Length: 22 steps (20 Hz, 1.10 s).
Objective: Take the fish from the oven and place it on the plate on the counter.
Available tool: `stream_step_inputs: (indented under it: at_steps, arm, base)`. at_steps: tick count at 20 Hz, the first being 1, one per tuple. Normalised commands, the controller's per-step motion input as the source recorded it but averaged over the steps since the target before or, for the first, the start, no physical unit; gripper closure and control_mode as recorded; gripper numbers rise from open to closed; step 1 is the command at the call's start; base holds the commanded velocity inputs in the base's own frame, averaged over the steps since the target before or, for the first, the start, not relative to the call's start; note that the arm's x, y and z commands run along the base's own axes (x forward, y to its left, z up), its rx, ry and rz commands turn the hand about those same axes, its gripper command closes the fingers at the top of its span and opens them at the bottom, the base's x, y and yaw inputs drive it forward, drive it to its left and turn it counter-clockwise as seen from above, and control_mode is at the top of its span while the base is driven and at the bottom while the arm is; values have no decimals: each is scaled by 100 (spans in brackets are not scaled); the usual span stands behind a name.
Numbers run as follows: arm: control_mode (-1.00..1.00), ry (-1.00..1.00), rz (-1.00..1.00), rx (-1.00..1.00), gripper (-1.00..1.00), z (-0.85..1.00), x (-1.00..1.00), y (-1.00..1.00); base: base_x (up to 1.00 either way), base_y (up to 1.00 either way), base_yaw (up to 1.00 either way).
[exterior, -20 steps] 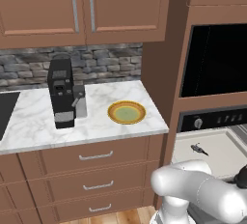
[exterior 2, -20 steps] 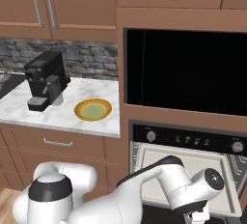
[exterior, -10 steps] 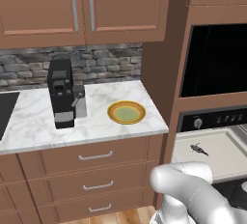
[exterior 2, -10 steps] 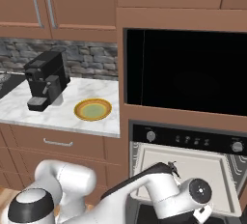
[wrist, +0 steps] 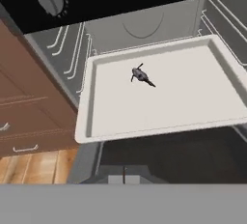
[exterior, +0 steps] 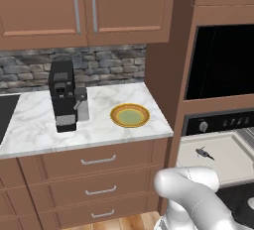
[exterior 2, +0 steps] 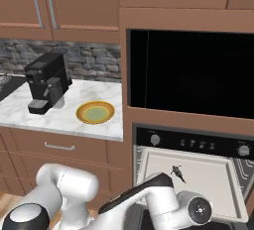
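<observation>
One small dark fish [wrist: 141,76] lies ahead of the claw on the pale tray [wrist: 159,121] pulled out of the oven [exterior 2: 191,144], apart from the hand; whether the claw is open or closed I cannot tell, since its tips seem hidden low in the hand view. Left of the oven, the plate [exterior: 129,115] sits on the marble bench [exterior: 39,132] near a black coffee machine [exterior: 63,95].
</observation>
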Motion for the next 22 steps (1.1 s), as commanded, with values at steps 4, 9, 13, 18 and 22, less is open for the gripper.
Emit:
stream_step_inputs:
  at_steps: [4,9,13,18,22]
  arm:
    - [-100,20,3,-7,100,0,64,3]
    - [-100,-11,-2,-15,100,-3,38,14]
    - [-100,-30,0,-28,100,-10,31,19]
    - [-100,-20,1,-18,100,-25,28,7]
    - [-100,1,5,-6,100,-9,39,0]
  base:
    - [0,0,0]
    - [0,0,0]
    - [0,0,0]
    - [0,0,0]
    - [0,0,0]
